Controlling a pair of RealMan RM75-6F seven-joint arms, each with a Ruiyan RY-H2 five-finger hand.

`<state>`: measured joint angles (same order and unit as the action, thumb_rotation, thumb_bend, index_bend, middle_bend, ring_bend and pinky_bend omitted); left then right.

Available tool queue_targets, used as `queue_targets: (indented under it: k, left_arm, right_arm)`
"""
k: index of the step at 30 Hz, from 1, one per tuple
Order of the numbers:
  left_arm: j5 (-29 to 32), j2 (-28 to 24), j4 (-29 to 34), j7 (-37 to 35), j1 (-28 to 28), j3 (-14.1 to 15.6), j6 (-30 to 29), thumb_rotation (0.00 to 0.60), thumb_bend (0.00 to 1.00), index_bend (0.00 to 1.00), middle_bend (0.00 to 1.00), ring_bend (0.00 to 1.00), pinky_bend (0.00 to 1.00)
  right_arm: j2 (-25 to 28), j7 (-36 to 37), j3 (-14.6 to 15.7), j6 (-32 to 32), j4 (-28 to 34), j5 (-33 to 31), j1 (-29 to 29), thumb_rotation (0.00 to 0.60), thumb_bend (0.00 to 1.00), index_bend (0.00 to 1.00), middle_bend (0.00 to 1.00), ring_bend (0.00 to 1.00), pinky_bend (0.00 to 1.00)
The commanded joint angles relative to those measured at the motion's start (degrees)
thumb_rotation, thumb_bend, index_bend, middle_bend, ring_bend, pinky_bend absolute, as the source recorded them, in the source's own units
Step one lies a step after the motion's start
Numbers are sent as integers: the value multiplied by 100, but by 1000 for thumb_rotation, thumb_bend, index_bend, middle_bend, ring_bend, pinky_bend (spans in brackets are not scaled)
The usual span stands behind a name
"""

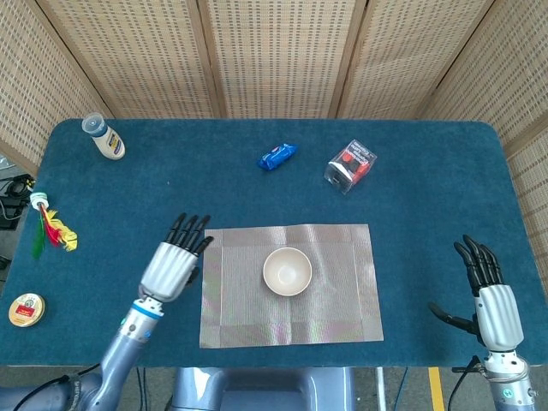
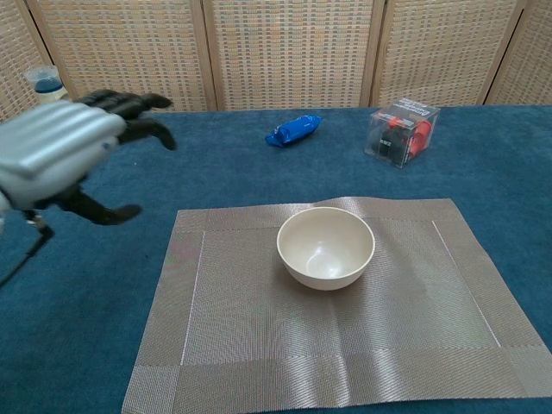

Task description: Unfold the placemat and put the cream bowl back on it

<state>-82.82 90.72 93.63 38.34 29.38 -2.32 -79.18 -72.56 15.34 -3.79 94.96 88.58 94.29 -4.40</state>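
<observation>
We see the cream bowl (image 1: 287, 271) upright at the middle of the flat woven placemat (image 1: 342, 300). It looks rigid, smooth, light; we would grip its rim. Left robot hand (image 1: 175, 261) and right robot hand (image 1: 488, 295) hover spread, empty.

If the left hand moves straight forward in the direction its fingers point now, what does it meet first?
Probably nothing close. In the head view the left hand lies left of the placemat, fingers pointing toward the far edge of the table. That line shows only bare cloth; the blue packet lies well to its right. Height is unclear.
</observation>
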Motion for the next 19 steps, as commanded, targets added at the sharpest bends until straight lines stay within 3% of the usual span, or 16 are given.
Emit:
queue_targets:
  k: [1,4,10,15,19]
  left_arm:
    - [-499,-552,65,-689,-660,319,-866,600,148,217,0,0,0]
    - [-644,-754,-116,-956,-998,422,-1318,600,52,143,0,0,0]
    - [-777,-1118,-345,-1459,-1606,751,-1766,600,29,7,0,0,0]
    - [-819,-1295,-471,-1615,-2004,952,-1963,600,29,0,0,0,0]
    - [-872,-1409,-517,-1806,-2160,915,-2062,600,29,0,0,0,0]
  right_arm:
    - [-18,-193,7,-65,18,-36,-6,600,198,64,0,0,0]
    - [-13,-428,23,-131,29,-68,-4,600,198,62,0,0,0]
    - [137,-1182,140,-393,229,-125,2,600,187,30,0,0,0]
    - [285,-1795,237,-666,615,-254,7,600,187,25,0,0,0]
    - [309,-1978,274,-802,746,-321,-3,600,187,23,0,0,0]
